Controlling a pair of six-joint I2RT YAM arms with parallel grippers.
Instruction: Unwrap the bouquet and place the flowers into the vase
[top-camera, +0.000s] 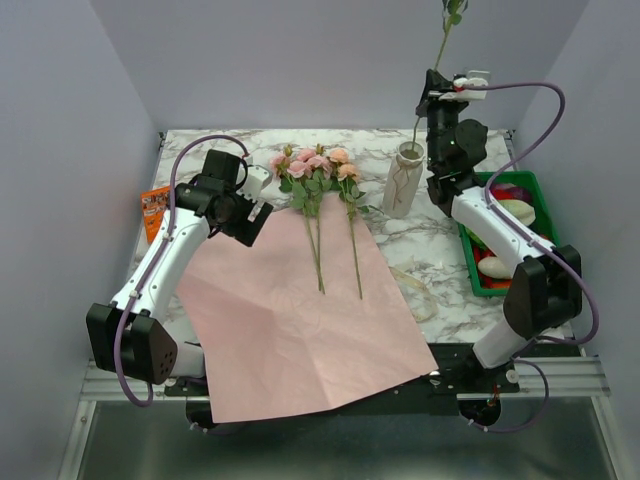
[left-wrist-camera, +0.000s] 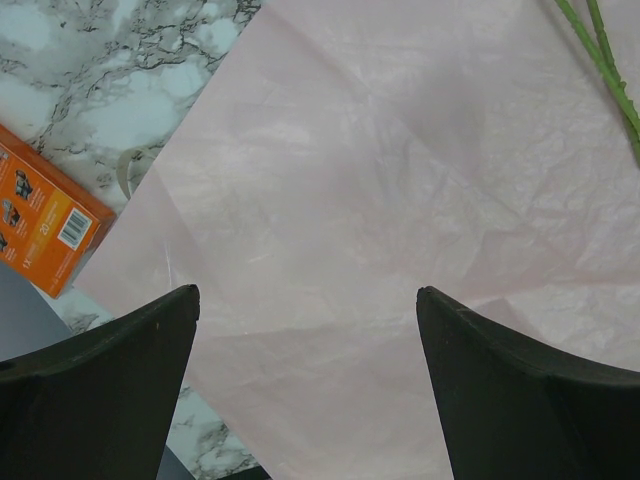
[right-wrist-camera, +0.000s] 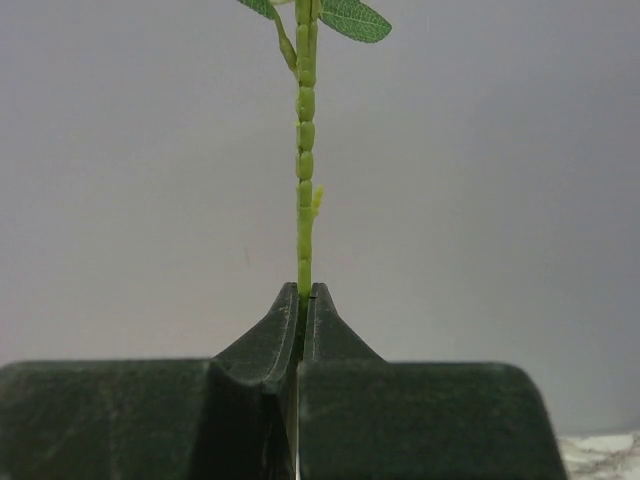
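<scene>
The right gripper (right-wrist-camera: 302, 297) had its fingers pressed together on the thin green stem of one flower (right-wrist-camera: 304, 170). The stem rose straight out from the fingertips, held high over the vase (top-camera: 402, 185) toward the counter's far right corner, and its lower end reached the vase's mouth. The left gripper (left-wrist-camera: 308, 295) hung with fingers spread wide above the pink paper (left-wrist-camera: 380, 180), touching nothing. The other flowers (top-camera: 315, 165) lay across the paper's far edge.
</scene>
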